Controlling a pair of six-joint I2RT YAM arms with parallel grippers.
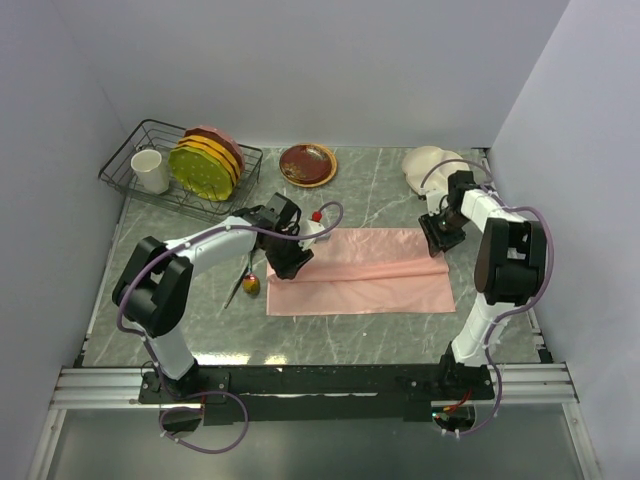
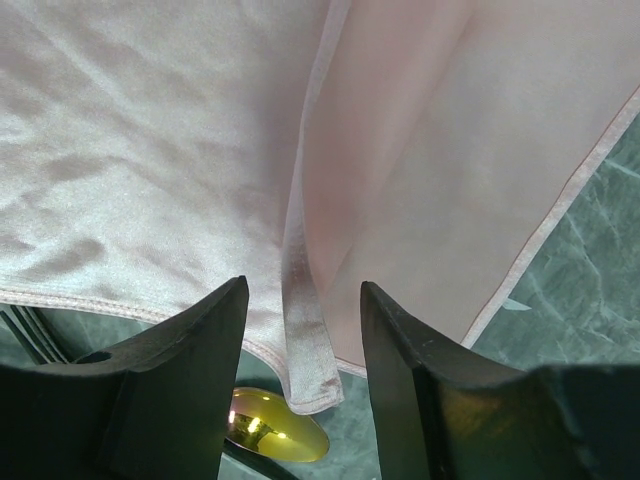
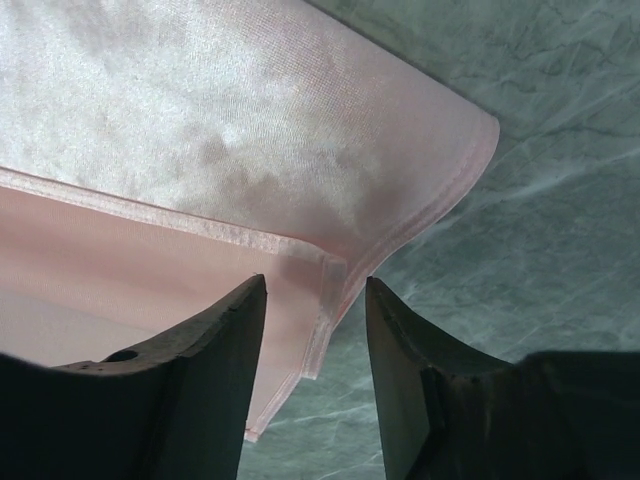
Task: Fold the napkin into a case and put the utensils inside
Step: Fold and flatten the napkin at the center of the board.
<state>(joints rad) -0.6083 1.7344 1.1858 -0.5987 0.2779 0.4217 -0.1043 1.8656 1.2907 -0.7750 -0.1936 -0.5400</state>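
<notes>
At napkin (image 1: 370, 278) corners, left gripper (image 2: 304, 325), right gripper (image 3: 316, 315) gape.

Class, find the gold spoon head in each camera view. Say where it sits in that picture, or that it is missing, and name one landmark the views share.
Top external: the spoon head lies left of centre, just off the napkin and its left edge.
Left wrist: bottom centre, just below the napkin's hem.
Right wrist: not in it.
Shared landmark: the salmon-pink napkin, in all three views.
</notes>
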